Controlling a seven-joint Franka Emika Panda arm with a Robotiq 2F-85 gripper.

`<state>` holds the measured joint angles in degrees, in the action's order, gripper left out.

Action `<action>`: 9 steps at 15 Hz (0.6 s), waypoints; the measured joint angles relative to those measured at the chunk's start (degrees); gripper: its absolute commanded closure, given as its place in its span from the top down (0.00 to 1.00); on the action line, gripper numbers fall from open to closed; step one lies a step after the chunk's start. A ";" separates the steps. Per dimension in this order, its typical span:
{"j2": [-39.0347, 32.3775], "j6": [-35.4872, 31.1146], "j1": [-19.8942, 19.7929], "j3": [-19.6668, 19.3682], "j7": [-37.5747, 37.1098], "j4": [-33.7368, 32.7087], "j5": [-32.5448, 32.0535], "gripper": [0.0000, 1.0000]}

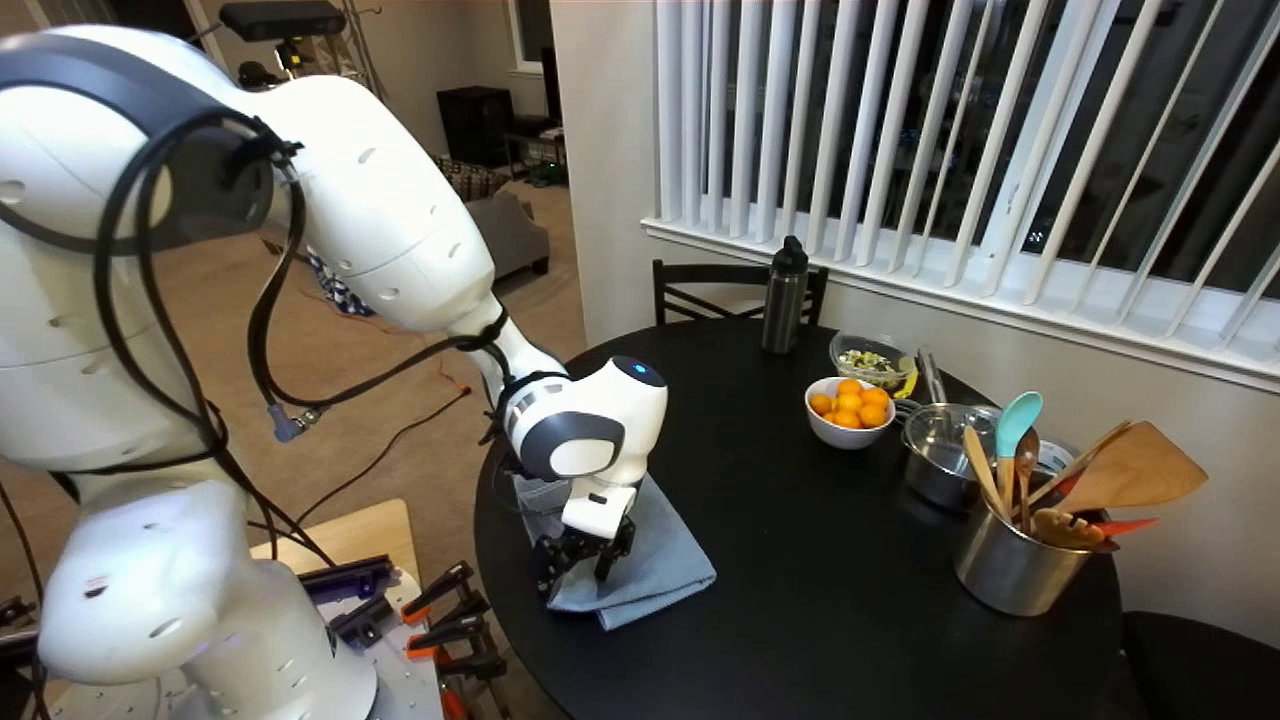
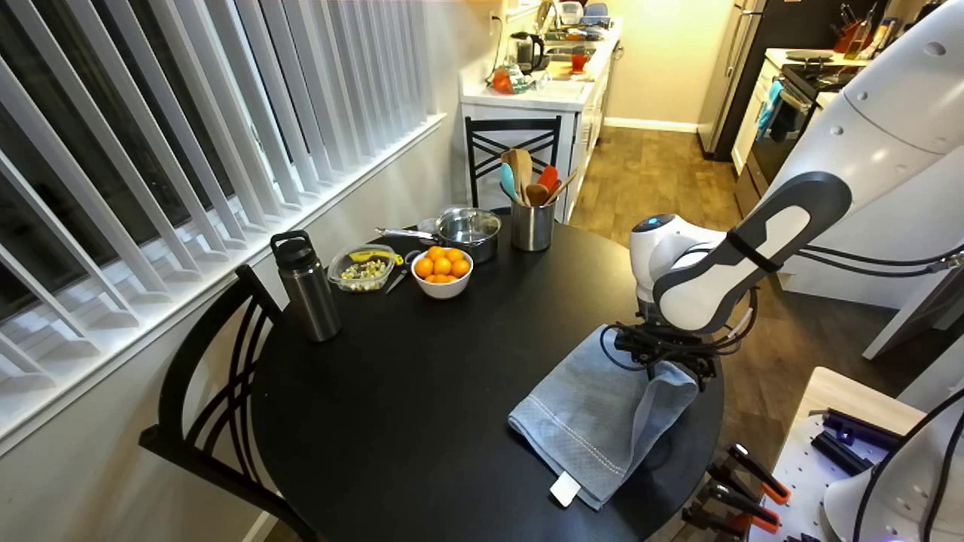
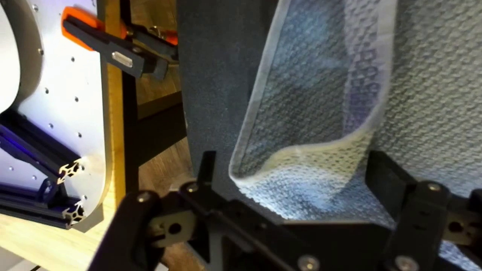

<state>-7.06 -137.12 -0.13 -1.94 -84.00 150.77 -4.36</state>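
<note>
I am poising my hand [image 3: 292, 154], fingers [image 3: 388, 184] apart, with the near edge of a folded blue towel [image 2: 587, 414] between them.

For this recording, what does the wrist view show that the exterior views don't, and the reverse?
Wrist view only: clear screw heads on the gripper, and a close look down at part of the blue towel between its spread fingers.

Exterior views only: a white bowl of oranges, metal bottle, pan, utensil holder and window blinds.

Shared: gripper, towel, black table, at least one orange-and-black clamp, wooden board.
</note>
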 measured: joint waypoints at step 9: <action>-2.36 9.43 1.13 -2.44 -5.42 -0.65 -10.51 1.00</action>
<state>-9.42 -127.69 1.00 -4.38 -89.42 150.12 -14.87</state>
